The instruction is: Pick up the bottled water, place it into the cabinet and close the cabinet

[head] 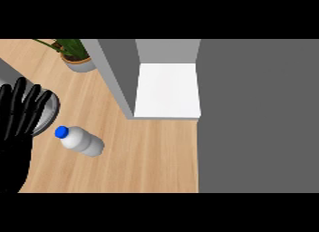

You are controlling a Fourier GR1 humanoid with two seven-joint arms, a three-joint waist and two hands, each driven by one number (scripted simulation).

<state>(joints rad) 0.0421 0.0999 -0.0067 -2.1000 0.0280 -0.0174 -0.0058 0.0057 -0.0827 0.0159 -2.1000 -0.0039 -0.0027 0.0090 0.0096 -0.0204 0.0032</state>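
Note:
The bottled water point(82, 141), a pale bottle with a blue cap, stands upright on the wooden counter point(149, 154), cap pointing up. At the view's left edge my left hand point(13, 120) rests open, fingers straight and pointing up, just left of the bottle and apart from it. The cabinet point(167, 90) stands open ahead, its white shelf showing, with the grey door point(112, 77) swung out on its right side. My right hand does not show.
A potted plant point(74, 55) stands at the back left of the counter. A round metal-rimmed object point(50, 113) lies partly behind my left hand. A large grey surface point(266, 118) fills the right side of the view.

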